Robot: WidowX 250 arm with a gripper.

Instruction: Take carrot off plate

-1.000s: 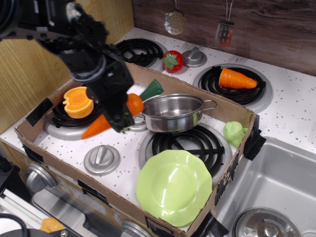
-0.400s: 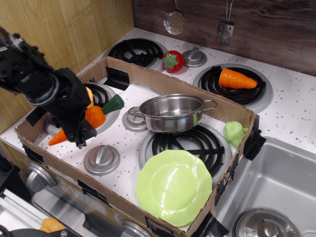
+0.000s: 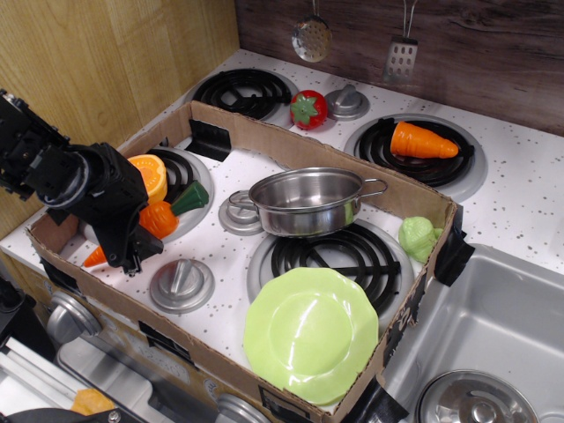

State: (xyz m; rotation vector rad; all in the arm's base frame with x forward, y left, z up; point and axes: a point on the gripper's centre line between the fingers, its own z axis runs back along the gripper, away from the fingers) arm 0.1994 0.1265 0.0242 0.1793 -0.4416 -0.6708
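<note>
**One carrot off the plate, over the front-left burner**

One black gripper (image 3: 132,238) sits low at the left end of the cardboard tray (image 3: 291,145), over the front-left burner (image 3: 181,181). Jaws closed around the middle of the carrot (image 3: 159,216); its orange tip pokes out lower left near the tray wall, green top points up-right toward the steel pot (image 3: 308,201). Cannot tell whether the carrot touches the stovetop.

Plate (image 3: 310,333), lime green with wavy rim, lies at the front of the tray, well apart from the carrot, its surface bare. Pot sits just behind it on the front-right burner coil.

Orange pumpkin half (image 3: 148,174) rests on the left burner, just behind the gripper. Pale green lumpy vegetable (image 3: 419,236) at the tray's right wall. Outside the tray: toy strawberry (image 3: 308,108) and a stubby orange carrot (image 3: 423,142) on the back-right burner.
</note>
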